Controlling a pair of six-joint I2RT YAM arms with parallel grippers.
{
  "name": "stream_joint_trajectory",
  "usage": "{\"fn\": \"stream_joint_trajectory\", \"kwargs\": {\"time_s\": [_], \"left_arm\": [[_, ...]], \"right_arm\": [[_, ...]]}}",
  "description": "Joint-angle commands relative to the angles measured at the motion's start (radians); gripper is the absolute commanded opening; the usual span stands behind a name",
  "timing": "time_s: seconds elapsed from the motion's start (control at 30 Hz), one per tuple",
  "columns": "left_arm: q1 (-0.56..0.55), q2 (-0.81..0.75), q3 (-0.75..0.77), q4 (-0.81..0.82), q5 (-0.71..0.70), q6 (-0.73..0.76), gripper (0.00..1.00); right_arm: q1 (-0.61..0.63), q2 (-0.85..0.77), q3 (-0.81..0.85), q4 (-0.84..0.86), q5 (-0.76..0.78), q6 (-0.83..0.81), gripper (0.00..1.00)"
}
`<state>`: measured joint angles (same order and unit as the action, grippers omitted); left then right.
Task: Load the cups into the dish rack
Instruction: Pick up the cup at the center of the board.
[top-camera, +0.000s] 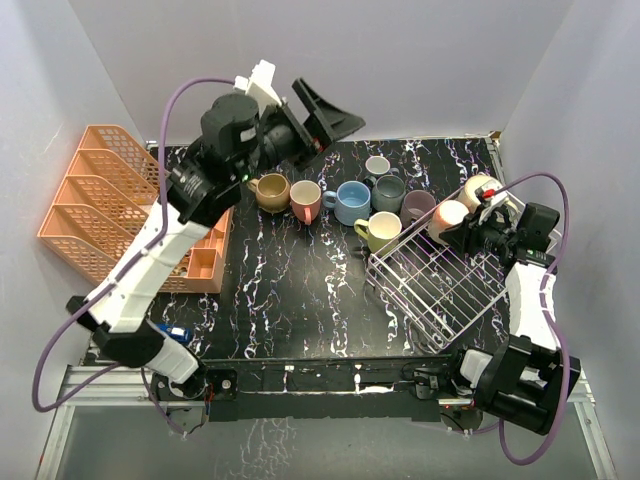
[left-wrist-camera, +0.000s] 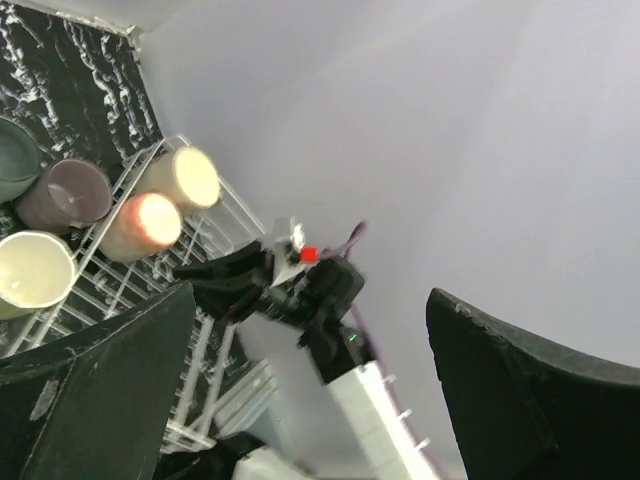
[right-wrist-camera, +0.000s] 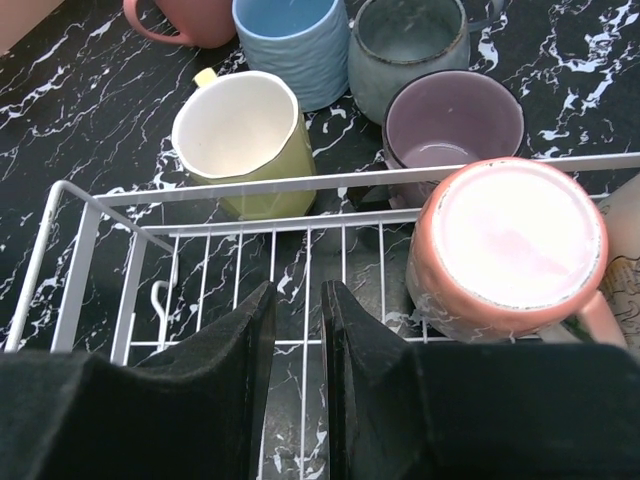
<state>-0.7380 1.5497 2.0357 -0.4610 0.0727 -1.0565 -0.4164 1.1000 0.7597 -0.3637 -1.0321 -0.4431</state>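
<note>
The white wire dish rack (top-camera: 440, 290) stands at the right and holds two upturned mugs, a peach one (top-camera: 448, 220) and a pale yellow one (top-camera: 478, 190). Tan (top-camera: 270, 190), pink (top-camera: 306, 200), blue (top-camera: 350, 202), small grey (top-camera: 377, 166), grey-teal (top-camera: 388, 192), mauve (top-camera: 416, 207) and green (top-camera: 380, 231) mugs stand on the table left of it. My right gripper (right-wrist-camera: 298, 295) hovers over the rack's grid (right-wrist-camera: 300, 183) beside the peach mug (right-wrist-camera: 510, 240), nearly shut and empty. My left gripper (top-camera: 325, 130) is raised high, open and empty.
An orange tiered organizer (top-camera: 120, 200) stands at the left edge. The black marbled table (top-camera: 290, 290) is walled by white panels at the back and sides. The right arm (left-wrist-camera: 320, 290) shows in the left wrist view over the rack (left-wrist-camera: 120, 270).
</note>
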Motion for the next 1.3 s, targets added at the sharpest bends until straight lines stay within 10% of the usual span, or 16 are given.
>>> {"fn": "stream_joint_trajectory", "kwargs": {"time_s": [0.0,0.17,0.43,0.77,0.97,1.27], "left_arm": [[-0.004,-0.229,-0.359,0.218,0.040,0.219,0.97],[0.016,-0.462,-0.877,0.426,0.092,0.528,0.96],[0.038,-0.348,-0.962,0.223,-0.105,0.646,0.75],[0.063,-0.018,-0.706,0.062,-0.368,0.608,0.72],[0.215,0.165,-0.462,-0.060,-0.158,0.845,0.74],[0.271,0.514,-0.019,-0.309,-0.122,1.035,0.50]], "right_arm": [[-0.012,-0.048,-0.012,0.033,-0.059,0.006,0.27],[-0.015,-0.071,-0.020,0.021,-0.116,-0.005,0.29],[-0.015,-0.100,-0.022,0.018,-0.148,0.001,0.32],[-0.014,-0.137,-0.029,0.046,-0.159,0.040,0.35],[-0.015,-0.150,-0.035,0.057,-0.158,0.051,0.35],[-0.015,-0.146,-0.045,0.070,-0.140,0.057,0.36]]}}
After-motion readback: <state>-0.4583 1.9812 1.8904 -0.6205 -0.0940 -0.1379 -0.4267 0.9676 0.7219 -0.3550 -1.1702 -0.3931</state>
